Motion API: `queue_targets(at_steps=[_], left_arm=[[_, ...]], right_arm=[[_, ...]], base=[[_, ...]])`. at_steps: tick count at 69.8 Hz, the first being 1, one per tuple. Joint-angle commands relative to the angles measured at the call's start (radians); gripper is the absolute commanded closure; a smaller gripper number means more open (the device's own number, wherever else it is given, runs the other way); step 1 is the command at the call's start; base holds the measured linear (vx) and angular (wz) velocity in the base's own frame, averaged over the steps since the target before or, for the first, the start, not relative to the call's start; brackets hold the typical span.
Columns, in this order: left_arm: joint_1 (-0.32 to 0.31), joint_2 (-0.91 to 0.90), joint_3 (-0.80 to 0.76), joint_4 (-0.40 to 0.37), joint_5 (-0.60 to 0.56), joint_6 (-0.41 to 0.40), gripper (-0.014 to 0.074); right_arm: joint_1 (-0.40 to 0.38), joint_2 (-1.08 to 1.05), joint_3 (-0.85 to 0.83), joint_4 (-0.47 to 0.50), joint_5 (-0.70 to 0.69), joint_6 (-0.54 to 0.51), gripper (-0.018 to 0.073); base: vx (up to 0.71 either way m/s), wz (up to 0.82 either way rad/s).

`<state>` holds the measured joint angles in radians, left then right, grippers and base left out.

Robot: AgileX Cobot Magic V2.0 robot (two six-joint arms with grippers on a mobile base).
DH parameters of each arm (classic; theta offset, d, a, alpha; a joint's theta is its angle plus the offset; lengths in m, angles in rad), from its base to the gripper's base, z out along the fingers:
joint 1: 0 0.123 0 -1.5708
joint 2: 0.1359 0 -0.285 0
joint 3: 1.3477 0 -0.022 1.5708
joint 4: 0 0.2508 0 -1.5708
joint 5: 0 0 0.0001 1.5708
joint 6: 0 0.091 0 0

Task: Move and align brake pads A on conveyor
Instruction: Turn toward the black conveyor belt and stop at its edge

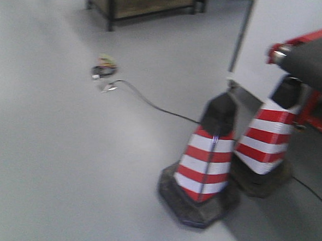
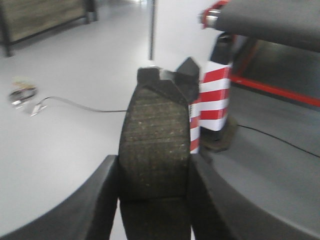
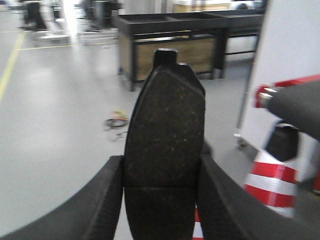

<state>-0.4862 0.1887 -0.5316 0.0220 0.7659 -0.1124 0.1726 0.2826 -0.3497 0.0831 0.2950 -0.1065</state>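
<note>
Mid-task | one brake pad [image 2: 154, 145] is clamped in left pincer [image 2: 152, 200] | another brake pad [image 3: 165, 130] is clamped in right pincer [image 3: 161, 200] | conveyor [image 1: 318, 59] placement and alignment judged outstanding

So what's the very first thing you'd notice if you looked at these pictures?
Probably the two red and white striped cones standing side by side on the grey floor, in the lower right of the front view. Then, in each wrist view, a dark brake pad fills the middle: the left gripper pinches one brake pad and the right gripper pinches another brake pad. A thin black cable snakes across the floor behind the cones.
</note>
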Motion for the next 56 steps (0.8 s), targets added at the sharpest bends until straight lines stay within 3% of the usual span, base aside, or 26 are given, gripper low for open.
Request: queue_targets(at_steps=[1,56], left_arm=[[-0.005,0.014,-0.022,-0.006,-0.095,-0.001,0.0603],[-0.005,0.014,-0.022,-0.006,-0.095,-0.002,0.0603]], right_arm=[[0.002,0.008,-0.031,0.000,-0.099,-0.010,0.0561],[0.002,0.008,-0.031,0.000,-0.099,-0.010,0.0561]], base=[[0.25,-1.02],[0.21,-0.83]])
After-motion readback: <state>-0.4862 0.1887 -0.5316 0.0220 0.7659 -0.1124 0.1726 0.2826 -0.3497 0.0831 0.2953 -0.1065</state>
